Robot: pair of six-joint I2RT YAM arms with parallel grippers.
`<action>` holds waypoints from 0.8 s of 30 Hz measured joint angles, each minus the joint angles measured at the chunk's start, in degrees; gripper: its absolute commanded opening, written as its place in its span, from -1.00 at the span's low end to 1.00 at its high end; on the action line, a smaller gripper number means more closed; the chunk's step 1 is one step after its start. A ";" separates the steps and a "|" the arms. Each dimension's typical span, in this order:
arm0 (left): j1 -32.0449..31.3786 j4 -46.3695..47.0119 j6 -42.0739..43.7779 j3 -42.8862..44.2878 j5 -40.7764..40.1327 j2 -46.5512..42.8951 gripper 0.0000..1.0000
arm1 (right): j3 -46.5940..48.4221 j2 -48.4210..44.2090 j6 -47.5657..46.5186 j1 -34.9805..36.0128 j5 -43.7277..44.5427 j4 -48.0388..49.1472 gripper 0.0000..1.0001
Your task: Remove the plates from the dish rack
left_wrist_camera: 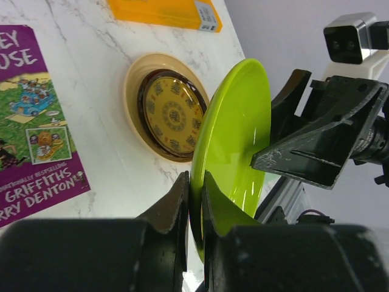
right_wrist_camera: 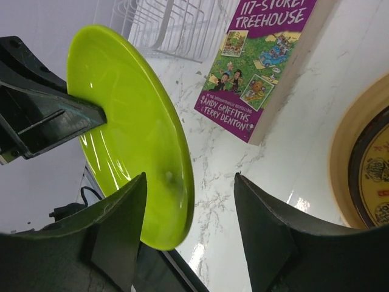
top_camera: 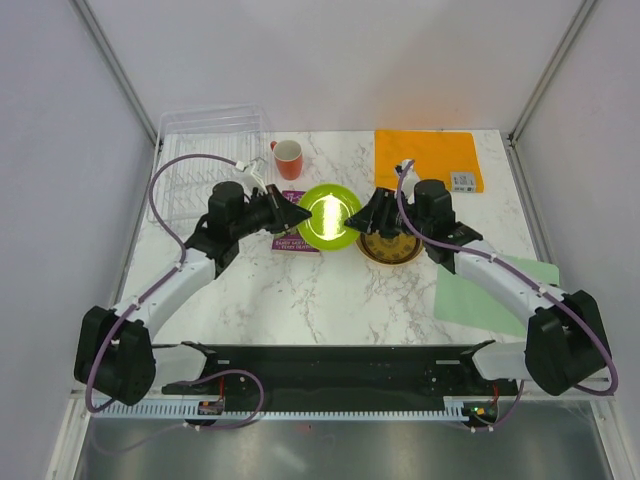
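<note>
My left gripper is shut on the rim of the lime-green plate and holds it face up above the table. My right gripper is open, with the opposite rim of that plate between its fingers, nearer the left one. The other plates lie stacked on the table under the right gripper: the pale-yellow one at the bottom, a dark-rimmed one on it, and the brown-and-yellow one on top. The clear dish rack stands at the back left, with no plates showing in it.
An orange-red mug stands behind the plate. A purple book lies under the left gripper. An orange mat lies at the back right and a green mat at the right.
</note>
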 measured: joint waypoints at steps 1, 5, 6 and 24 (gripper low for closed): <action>-0.42 0.70 -0.46 -0.02 0.13 0.35 -0.95 | -0.02 0.42 0.39 0.20 -0.13 0.63 0.18; -1.57 3.26 -1.64 -0.76 0.48 1.88 -0.82 | -0.04 1.42 2.12 0.46 -0.81 3.34 -1.00; -1.31 3.69 -1.97 -1.01 0.92 2.16 -0.69 | -0.11 1.38 2.36 0.31 -1.81 3.91 -1.00; -1.88 -10.40 5.75 -8.66 -20.52 -16.52 0.32 | -3.54 -4.44 -5.16 -20.28 11.72 -12.39 -1.00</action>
